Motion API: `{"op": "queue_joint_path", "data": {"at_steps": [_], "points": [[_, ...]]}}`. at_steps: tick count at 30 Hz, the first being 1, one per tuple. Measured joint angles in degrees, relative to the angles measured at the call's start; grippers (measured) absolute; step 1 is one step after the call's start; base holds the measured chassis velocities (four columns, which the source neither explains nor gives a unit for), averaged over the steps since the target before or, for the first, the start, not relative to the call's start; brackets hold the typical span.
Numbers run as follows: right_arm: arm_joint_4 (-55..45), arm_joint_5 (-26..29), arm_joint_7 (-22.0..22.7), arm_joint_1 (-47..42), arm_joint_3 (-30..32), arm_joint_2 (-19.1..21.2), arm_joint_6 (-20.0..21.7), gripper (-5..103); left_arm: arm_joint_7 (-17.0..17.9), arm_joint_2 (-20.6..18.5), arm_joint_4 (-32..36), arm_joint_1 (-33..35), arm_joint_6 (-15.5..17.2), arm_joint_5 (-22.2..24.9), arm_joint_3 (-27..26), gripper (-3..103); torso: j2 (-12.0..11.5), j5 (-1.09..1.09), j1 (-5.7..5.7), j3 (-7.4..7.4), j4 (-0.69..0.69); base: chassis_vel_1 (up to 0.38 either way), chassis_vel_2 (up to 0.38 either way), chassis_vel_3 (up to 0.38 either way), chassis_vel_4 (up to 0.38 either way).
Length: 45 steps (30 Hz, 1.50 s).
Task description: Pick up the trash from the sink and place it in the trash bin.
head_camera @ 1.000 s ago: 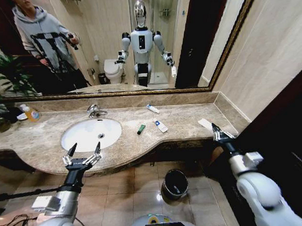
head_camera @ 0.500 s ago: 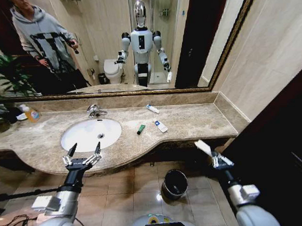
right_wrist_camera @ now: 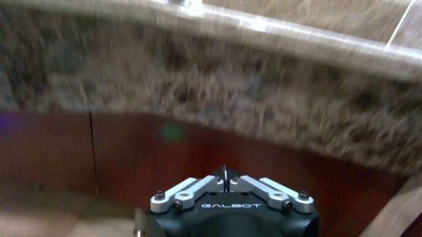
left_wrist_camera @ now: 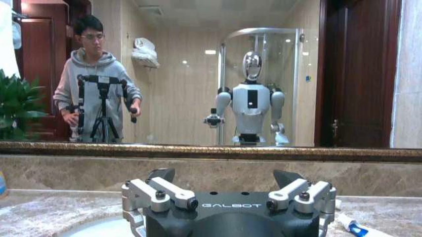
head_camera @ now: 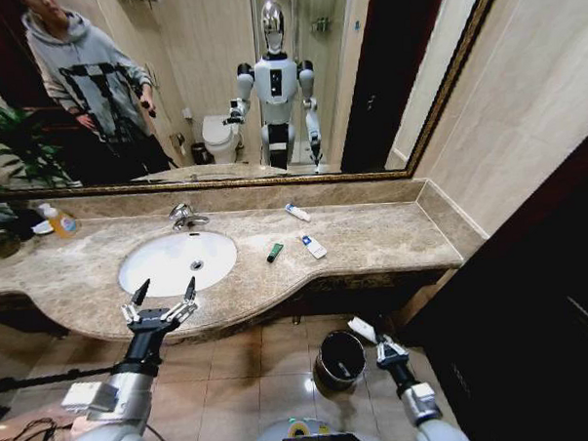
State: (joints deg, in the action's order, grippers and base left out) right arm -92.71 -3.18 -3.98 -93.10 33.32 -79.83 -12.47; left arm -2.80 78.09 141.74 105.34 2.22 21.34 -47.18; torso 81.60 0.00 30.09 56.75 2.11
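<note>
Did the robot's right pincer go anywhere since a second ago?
Yes. The right pincer, shut on a white sachet, dropped from the countertop edge down beside the trash bin.

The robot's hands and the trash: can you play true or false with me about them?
1. The right gripper holds a white sachet beside the trash bin. True.
2. The left gripper is shut on a tube. False: it is open and holds nothing.
3. The dark green tube lies inside the sink. False: it lies on the countertop.
4. Two white tubes lie on the countertop. True.
</note>
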Motion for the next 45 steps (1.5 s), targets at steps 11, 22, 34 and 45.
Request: {"op": "queue_joint_path", "data": {"at_steps": [11, 22, 34, 45], "points": [[24.87, -7.07, -0.19, 12.62, -1.01, -2.82, -3.84, 0, 0.00, 0.00, 0.00, 0.00, 0.00, 0.00, 0.00, 100, 0.00, 0.00, 0.00, 0.00, 0.00, 0.000, 0.000, 0.000, 0.000], [39.48, -10.83, -1.03, 20.56, -1.21, -3.81, -5.09, 0, 0.00, 0.00, 0.00, 0.00, 0.00, 0.00, 0.00, 100, 0.00, -0.01, 0.00, 0.00, -0.01, 0.000, 0.000, 0.000, 0.000], [47.51, -17.83, -1.44, 26.90, -0.06, -4.94, -7.93, 0, 0.00, 0.00, 0.00, 0.00, 0.00, 0.00, 0.00, 100, 0.00, 0.00, 0.00, 0.00, 0.00, 0.000, 0.000, 0.000, 0.000], [47.80, -18.57, -0.61, 27.63, -0.16, -5.20, -8.03, 29, 0.00, 0.00, 0.00, 0.00, 0.00, 0.00, 0.00, 100, 0.00, 0.00, 0.00, 0.00, 0.00, 0.000, 0.000, 0.000, 0.000]]}}
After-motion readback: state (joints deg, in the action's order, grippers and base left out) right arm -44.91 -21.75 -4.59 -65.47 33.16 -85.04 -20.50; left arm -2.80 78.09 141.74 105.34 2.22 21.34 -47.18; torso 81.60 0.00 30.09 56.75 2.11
